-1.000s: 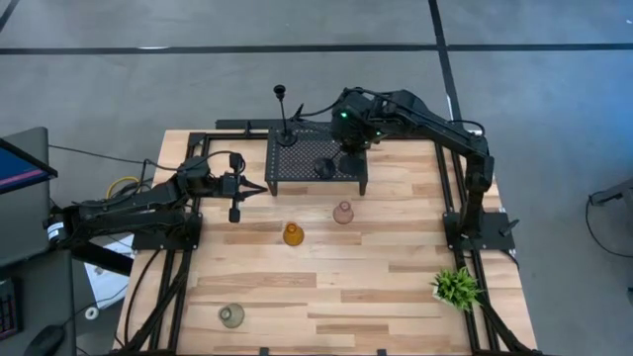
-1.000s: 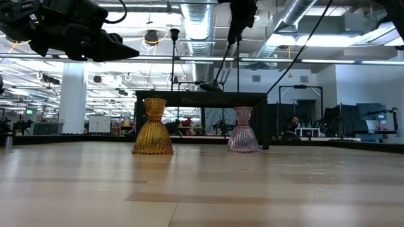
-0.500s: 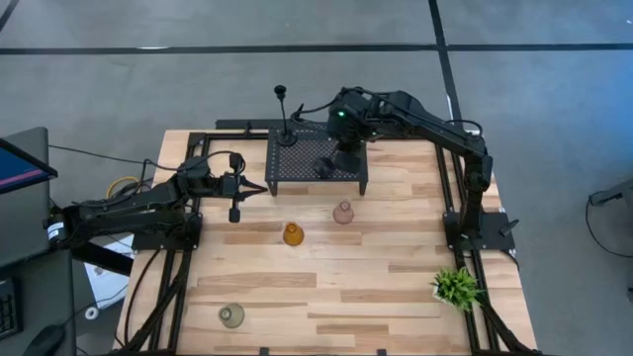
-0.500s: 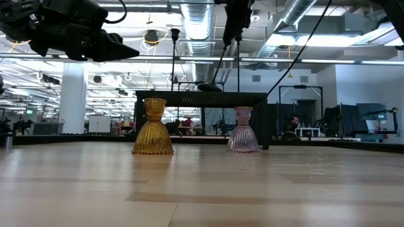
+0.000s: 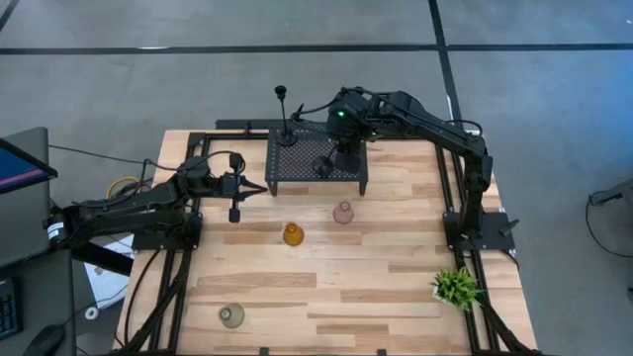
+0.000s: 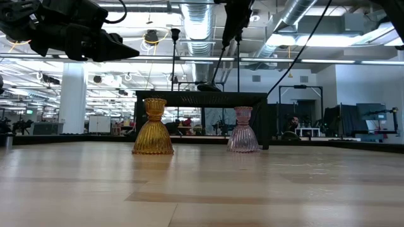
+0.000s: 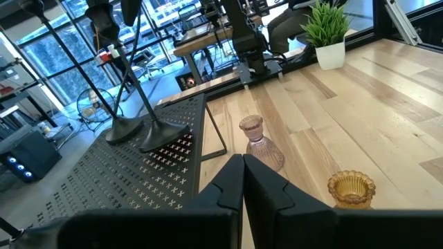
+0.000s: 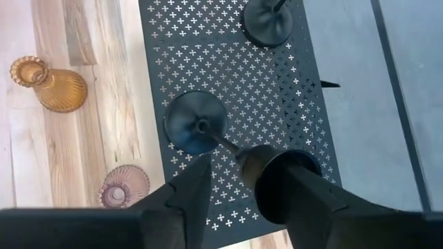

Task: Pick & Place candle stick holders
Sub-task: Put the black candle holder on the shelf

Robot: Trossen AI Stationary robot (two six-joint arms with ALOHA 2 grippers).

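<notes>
Right gripper point(image 8: 232, 181) had parted its fingers around a black holder point(image 8: 196, 128) on the rack point(image 5: 315, 158).
Left gripper point(image 7: 242, 181) hovered closed, empty, beside the rack; no legible writing.

Both arms were matte black, jointed tubes trailing black cables — the right arm point(image 5: 435, 124) carried a small green light

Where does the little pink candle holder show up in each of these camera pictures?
High view: the pink holder stands on the table just in front of the black rack.
Low view: right of centre, beside the amber holder.
Left wrist view: mid-picture, next to the rack.
Right wrist view: lower left, by the rack's edge.
Shared landmark: the black rack.
</notes>
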